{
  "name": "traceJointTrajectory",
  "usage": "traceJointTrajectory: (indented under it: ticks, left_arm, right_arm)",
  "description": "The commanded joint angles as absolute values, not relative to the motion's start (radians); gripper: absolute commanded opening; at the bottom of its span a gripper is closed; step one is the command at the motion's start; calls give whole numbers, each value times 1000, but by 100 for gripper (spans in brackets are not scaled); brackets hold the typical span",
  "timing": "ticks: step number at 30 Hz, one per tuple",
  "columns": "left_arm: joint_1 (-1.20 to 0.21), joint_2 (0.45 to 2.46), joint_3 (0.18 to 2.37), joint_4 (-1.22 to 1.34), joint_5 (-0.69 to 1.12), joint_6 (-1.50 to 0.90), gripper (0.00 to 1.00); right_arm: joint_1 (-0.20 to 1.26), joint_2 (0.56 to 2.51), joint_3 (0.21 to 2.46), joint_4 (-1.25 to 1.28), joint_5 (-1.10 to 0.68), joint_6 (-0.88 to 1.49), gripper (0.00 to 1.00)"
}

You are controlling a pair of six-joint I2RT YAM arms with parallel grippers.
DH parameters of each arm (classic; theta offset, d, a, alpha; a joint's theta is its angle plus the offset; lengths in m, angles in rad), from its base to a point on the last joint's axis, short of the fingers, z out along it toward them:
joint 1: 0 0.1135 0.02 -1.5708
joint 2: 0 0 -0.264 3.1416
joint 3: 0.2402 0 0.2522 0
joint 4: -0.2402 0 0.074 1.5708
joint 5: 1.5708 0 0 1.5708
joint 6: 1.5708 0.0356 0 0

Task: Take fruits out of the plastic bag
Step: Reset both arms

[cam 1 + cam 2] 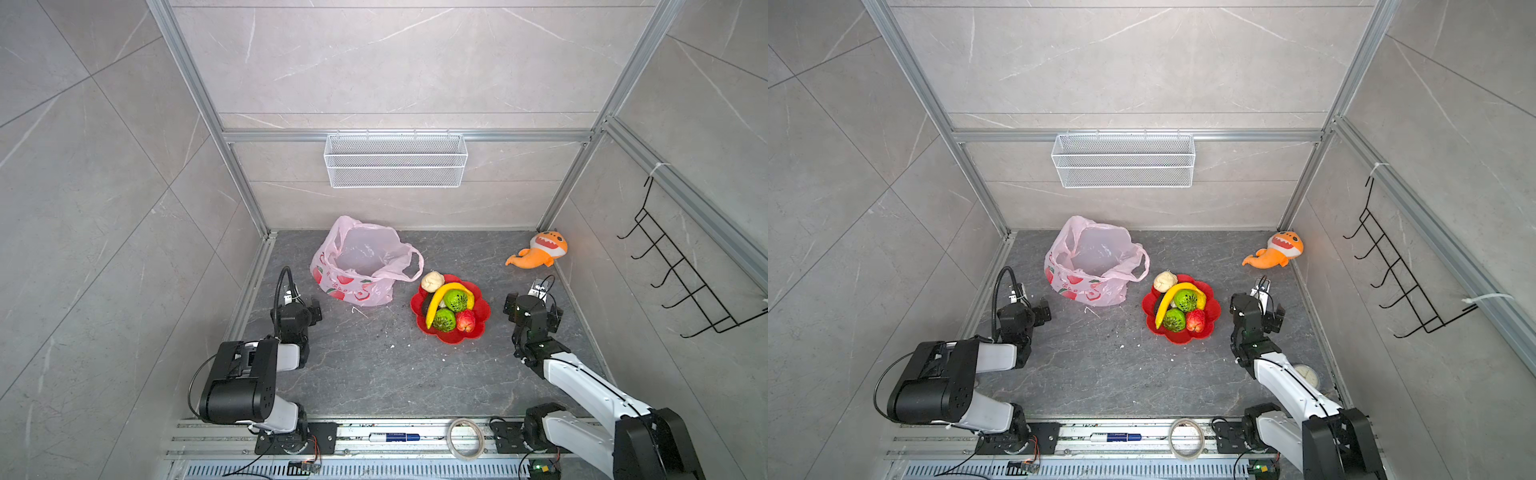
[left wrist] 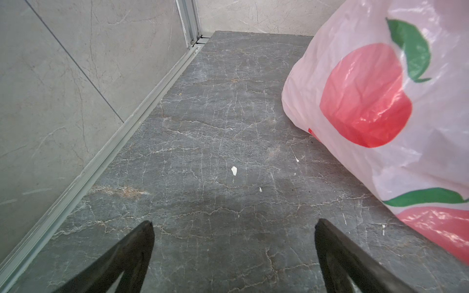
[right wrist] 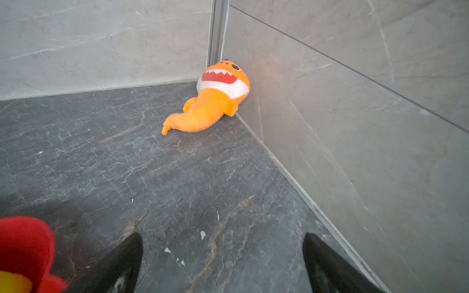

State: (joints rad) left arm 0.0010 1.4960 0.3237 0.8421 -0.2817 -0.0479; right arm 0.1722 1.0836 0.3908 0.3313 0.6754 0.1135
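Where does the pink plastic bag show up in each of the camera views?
Both top views: plastic bag left of the red plate and farther back.
Left wrist: close up, beside the open left gripper.
Right wrist: not in it.
Shared landmark: the back-left corner post.

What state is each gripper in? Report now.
Left gripper: open, empty, beside the bag.
Right gripper: open, empty.
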Motion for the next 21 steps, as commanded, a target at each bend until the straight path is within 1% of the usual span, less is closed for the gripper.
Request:
traceJointTrajectory:
  ticks: [1, 6, 11, 17, 21]
  left_arm:
    - [6, 1503, 345, 883, -274, -43, 100]
    - [6, 1503, 345, 882, -274, -42, 100]
    - [6, 1503, 345, 882, -275, -42, 100]
    - [6, 1502, 345, 882, -274, -42, 100]
    - [6, 1503, 345, 883, -274, -42, 100]
  right_arm:
    - [137, 1103, 341, 560, 547, 58, 99]
    - [98, 1140, 282, 674, 480, 53, 99]
    - [69, 1173, 269, 698, 429, 73, 99]
    - [67, 1231, 272, 728, 390, 78, 99]
    - [67, 1236, 279, 721, 370, 71, 99]
